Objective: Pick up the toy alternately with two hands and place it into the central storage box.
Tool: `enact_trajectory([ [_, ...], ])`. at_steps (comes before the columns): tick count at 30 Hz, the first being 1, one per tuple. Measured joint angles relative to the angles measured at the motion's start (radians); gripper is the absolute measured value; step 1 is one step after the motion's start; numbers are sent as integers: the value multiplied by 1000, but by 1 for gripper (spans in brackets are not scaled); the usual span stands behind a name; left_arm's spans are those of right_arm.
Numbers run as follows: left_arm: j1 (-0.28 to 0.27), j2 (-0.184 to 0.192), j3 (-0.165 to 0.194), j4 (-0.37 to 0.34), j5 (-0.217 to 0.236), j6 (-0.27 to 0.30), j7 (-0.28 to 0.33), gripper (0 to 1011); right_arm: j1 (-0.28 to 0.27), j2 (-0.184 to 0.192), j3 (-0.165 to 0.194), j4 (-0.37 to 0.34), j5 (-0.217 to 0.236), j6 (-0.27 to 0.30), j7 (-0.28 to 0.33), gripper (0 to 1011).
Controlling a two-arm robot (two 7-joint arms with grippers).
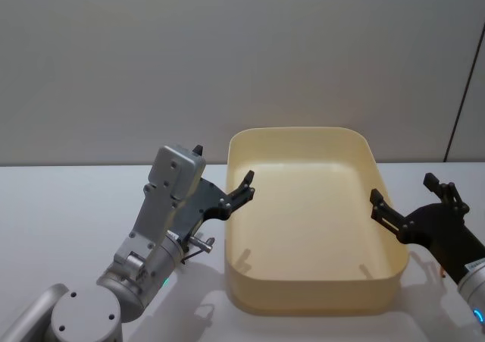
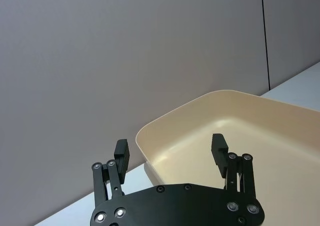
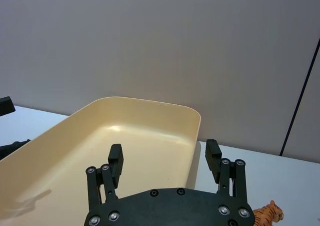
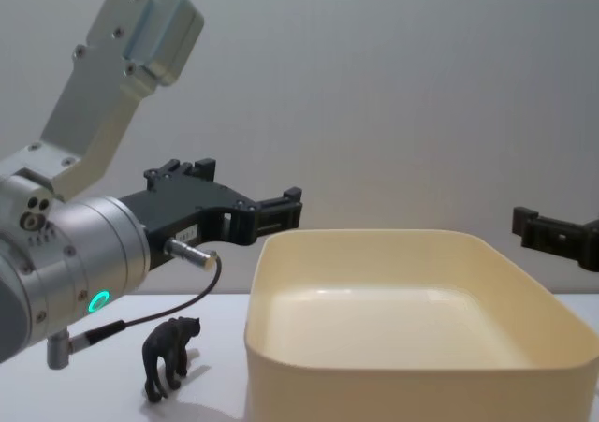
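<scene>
Left end effector and right end effector, both spread empty, hover flanking the central storage box.

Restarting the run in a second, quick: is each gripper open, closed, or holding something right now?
Left gripper: open, empty, by the tub's left wall.
Right gripper: open, empty, by the tub's right wall.
</scene>
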Motion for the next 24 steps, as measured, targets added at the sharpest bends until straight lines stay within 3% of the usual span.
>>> enact_trajectory([
  [24,0,0,0,0,0,0,0,1001,0,0,0,0,0,0,0,1001],
])
